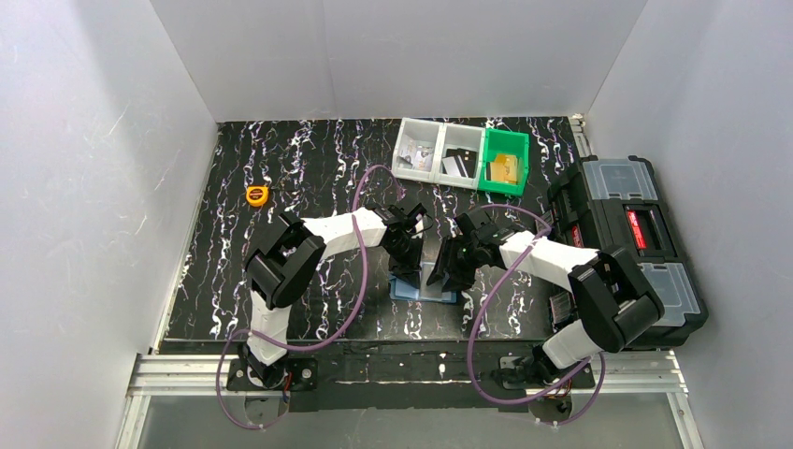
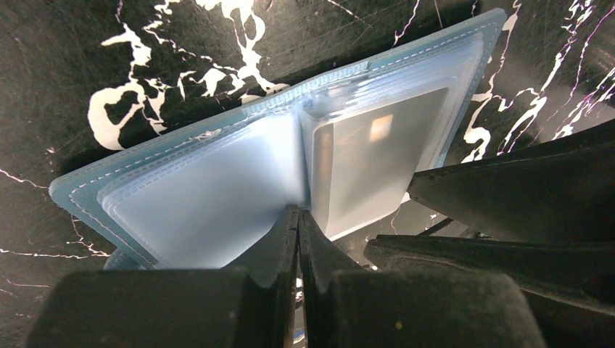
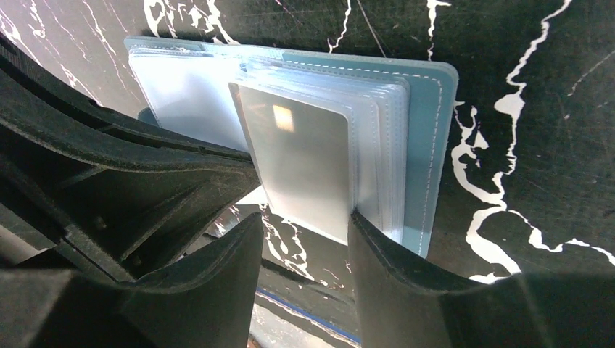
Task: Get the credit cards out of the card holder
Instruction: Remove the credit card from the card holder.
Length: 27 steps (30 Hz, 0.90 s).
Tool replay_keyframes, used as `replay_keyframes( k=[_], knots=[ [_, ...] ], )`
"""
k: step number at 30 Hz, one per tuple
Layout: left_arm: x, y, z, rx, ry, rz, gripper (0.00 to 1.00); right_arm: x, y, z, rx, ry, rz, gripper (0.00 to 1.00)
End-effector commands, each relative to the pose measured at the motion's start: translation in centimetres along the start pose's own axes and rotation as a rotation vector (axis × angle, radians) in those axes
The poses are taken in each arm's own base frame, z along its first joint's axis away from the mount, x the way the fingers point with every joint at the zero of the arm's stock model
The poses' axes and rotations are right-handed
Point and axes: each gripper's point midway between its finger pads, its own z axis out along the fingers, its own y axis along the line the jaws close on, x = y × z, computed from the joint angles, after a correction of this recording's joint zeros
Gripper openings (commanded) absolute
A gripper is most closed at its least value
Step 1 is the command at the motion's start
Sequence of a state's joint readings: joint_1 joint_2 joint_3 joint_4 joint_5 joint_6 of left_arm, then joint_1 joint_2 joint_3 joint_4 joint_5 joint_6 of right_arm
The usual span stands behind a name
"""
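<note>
The card holder [image 1: 421, 292] lies spread open on the black marbled table [image 1: 309, 178], at about 6 o'clock on the tabletop near the arms' bases, with both arms bent down over it. Its dusty-blue cover faces the table and its stack of clear plastic sleeves [image 3: 384, 145] faces up. The left gripper [image 2: 298, 217] comes in from the holder's 9 o'clock side in the overhead view. Its fingers are pressed tight together with their tips at the centre fold. From the wrist view it is hard to say whether a sleeve edge is nipped between them or whether they only bear on the fold. The right gripper [image 3: 304, 217] comes in from the 3 o'clock side with its jaws parted. One finger stands on each side of the near edge of the top sleeve on its half, and the outer finger is just against the sleeve stack. That sleeve holds a plain grey card [image 3: 301, 156] that is fully seated, with a small bright glint near its upper corner. At 12 to 1 o'clock on the table stand two clear bins [image 1: 418, 150] holding small items, with a green bin [image 1: 505, 161] touching them on the right. A yellow tape measure [image 1: 257, 195] lies at 10 o'clock. A black toolbox [image 1: 622, 234] sits at 3 o'clock by the table's right edge.
</note>
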<state>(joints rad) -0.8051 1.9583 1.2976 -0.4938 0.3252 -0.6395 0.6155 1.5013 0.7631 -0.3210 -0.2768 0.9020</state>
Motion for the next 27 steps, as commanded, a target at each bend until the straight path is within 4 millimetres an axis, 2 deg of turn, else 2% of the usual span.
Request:
replay_keyframes(
  k=[1,6,14,23,24,25,27],
  knots=[
    [1.7,2.1,0.5,-0.074,0.046,-0.012,0.0,-0.6,1.3,0.5,-0.04,-0.009,-0.017,0.55],
    [1.4,1.5,-0.4,-0.054,0.026,0.002,0.0,-0.3,1.0,1.0,-0.036,0.005,-0.005,0.55],
    [1.4,1.1,-0.9,-0.04,0.015,0.014,0.0,-0.4,1.5,1.0,-0.084,0.013,0.025,0.55],
    [1.2,0.7,-2.6,-0.037,-0.023,0.034,0.0,-0.1,-0.3,2.2,-0.072,0.037,0.088,0.55],
    [1.1,0.7,-2.8,-0.037,-0.027,0.036,0.0,-0.4,0.5,1.2,-0.106,0.009,0.072,0.55],
    [1.0,0.6,-3.0,-0.035,-0.031,0.038,0.0,-0.1,-0.4,2.1,-0.072,0.033,0.09,0.55],
    [0.9,0.4,-3.4,-0.03,-0.042,0.043,0.0,0.0,-0.7,2.3,-0.064,0.036,0.094,0.55]
  ],
)
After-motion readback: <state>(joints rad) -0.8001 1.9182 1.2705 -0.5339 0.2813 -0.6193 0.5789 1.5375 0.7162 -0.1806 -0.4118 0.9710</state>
